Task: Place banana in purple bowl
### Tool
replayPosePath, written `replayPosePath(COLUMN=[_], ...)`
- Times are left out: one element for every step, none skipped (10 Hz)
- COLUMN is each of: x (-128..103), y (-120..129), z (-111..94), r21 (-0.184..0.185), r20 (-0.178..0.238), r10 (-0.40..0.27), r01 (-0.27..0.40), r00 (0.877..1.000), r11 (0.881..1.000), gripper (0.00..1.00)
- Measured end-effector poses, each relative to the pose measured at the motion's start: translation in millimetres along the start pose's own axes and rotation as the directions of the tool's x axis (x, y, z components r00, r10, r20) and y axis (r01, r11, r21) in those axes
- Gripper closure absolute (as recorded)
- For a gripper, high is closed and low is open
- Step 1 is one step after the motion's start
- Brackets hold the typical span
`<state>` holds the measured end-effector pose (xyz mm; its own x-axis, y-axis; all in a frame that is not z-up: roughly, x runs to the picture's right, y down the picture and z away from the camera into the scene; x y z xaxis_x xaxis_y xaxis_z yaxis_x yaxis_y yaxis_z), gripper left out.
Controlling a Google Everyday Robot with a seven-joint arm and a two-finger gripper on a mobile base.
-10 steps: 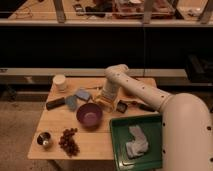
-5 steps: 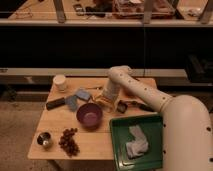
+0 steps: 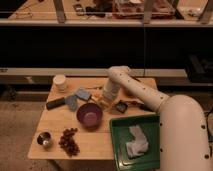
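Pale-yellow banana [image 3: 103, 104] lies right under my gripper [image 3: 107, 98], ctr of frame, on the wooden table [image 3: 55, 120]. Whether my jaws are apart or clamped, I can't tell. Vs a sec ago my arm has barely shifted, wrist only a touch lower over the fruit. I'd judge the grab is underway, lift not yet done. Purple bowl [image 3: 90, 115] sits just lower-left, near, nothing in it. Green tray [image 3: 117, 135] w/ white cloth [image 3: 136, 142] fills lower right.
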<state>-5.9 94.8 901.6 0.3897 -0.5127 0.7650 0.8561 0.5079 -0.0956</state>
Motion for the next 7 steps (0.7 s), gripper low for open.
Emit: replayPosePath(x=[-2.2,-4.7,-6.5,-8.0,-9.4,-10.9,-12.3], y=[-5.4,-8.2,-8.9,-9.7,-10.7,-13.3,-16.1], z=[0.5,0.7,-0.1,-3.9,-10.0,-22.0,-33.9], r21=[0.001,0.0,0.0,0.003,0.011,0.025,0.037], r20=[0.012,0.019,0.024,0.026,0.024,0.015,0.006], r10=[-0.035,-0.055,-0.067,-0.074,-0.082,-0.094,-0.104], r01=[0.035,0.055,0.067,0.074,0.082,0.093,0.104], r00=[0.999,0.998,0.997,0.997,0.996,0.995,0.995], r11=[0.999,0.998,0.998,0.997,0.997,0.995,0.994], gripper=[0.76,0.84,0.94,0.99,1.0,1.0,1.0])
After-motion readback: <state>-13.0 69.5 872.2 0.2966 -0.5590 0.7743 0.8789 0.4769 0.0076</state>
